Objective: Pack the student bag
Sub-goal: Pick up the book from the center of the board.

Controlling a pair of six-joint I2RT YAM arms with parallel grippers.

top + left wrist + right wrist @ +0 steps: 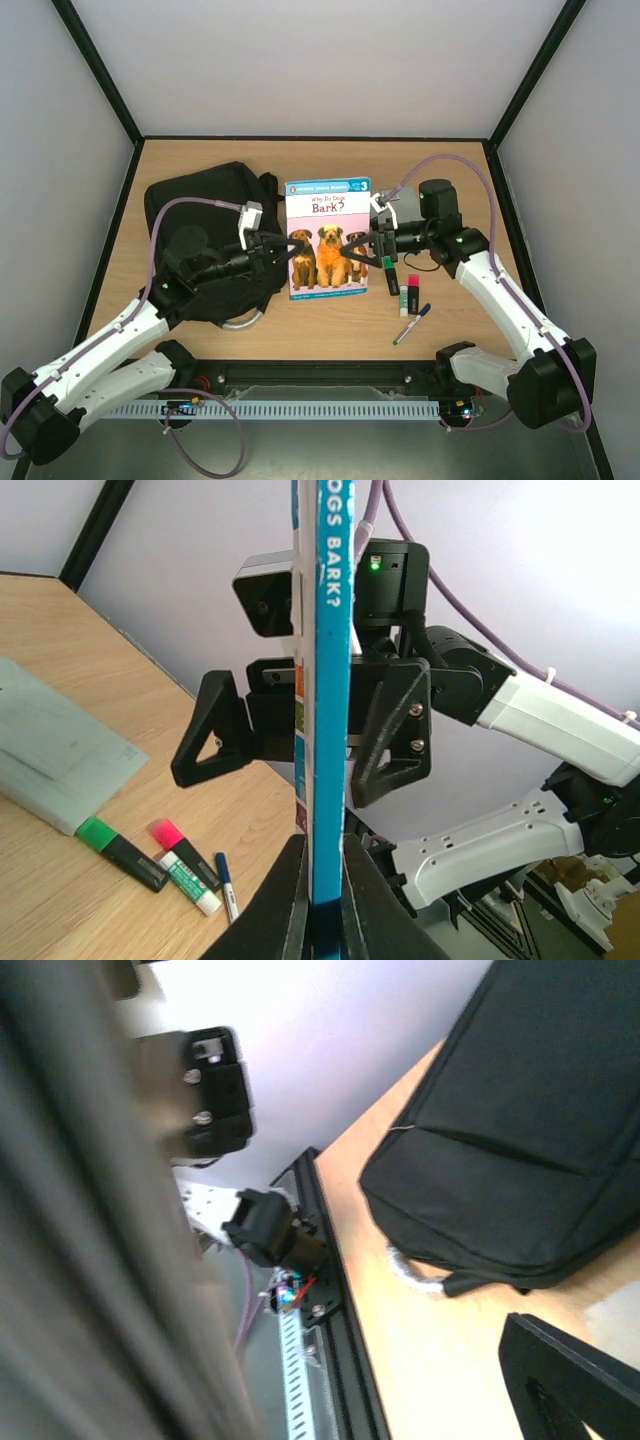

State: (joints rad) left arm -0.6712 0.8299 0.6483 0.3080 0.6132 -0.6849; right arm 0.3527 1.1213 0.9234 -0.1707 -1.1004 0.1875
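The student bag (pixel 215 185) lies on the bench (pixel 330 325) in the left centre of the top view, partly under the left arm. Its grey loop handle (pixel 243 322) is at its lower edge, toward the arm bases. In the right wrist view the bag fills the upper right, and I cannot tell whether any zipper is open.

Just to the right of the bag, in the middle of the frame, is a book (pixel 328 200) with dogs on the cover. The left pincer (pixel 288 250) is closed on the book's left edge; in the left wrist view the book is seen edge-on, clamped between the two fingers. The right pincer (pixel 352 250) stands wide, with one jaw on each side of the book's right edge, and seems not to press it.

The bag is soft fabric, so I judge that it will sag and fold when lifted and that its mouth will not stay open by itself. It looks bulky rather than heavy, and neither slippery nor fragile. A good place to take hold is probably the loop handle, or the fabric edge beside a zipper. One pincer could then keep the mouth open while the other slides in the thin, stiff book.
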